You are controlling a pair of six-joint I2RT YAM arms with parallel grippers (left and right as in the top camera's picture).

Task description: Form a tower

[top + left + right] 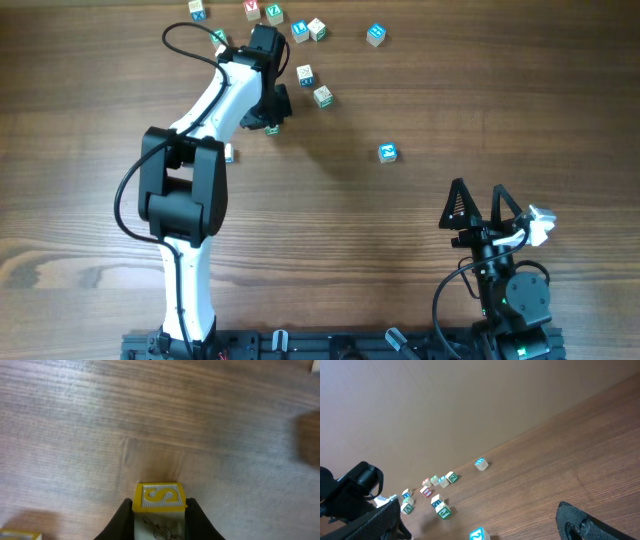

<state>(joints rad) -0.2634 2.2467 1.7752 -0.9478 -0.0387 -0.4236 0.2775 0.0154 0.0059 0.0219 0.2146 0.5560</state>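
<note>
Left gripper (160,506) is clamped on the yellow S cube (159,497) — pinched between both fingers. Right gripper (480,208) — jaws spread wide, empty, clear of the table.

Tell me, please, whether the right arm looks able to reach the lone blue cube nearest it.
Probably yes: the right gripper is open, and only bare table lies between it and the blue cube, which sits apart from the others.
</note>
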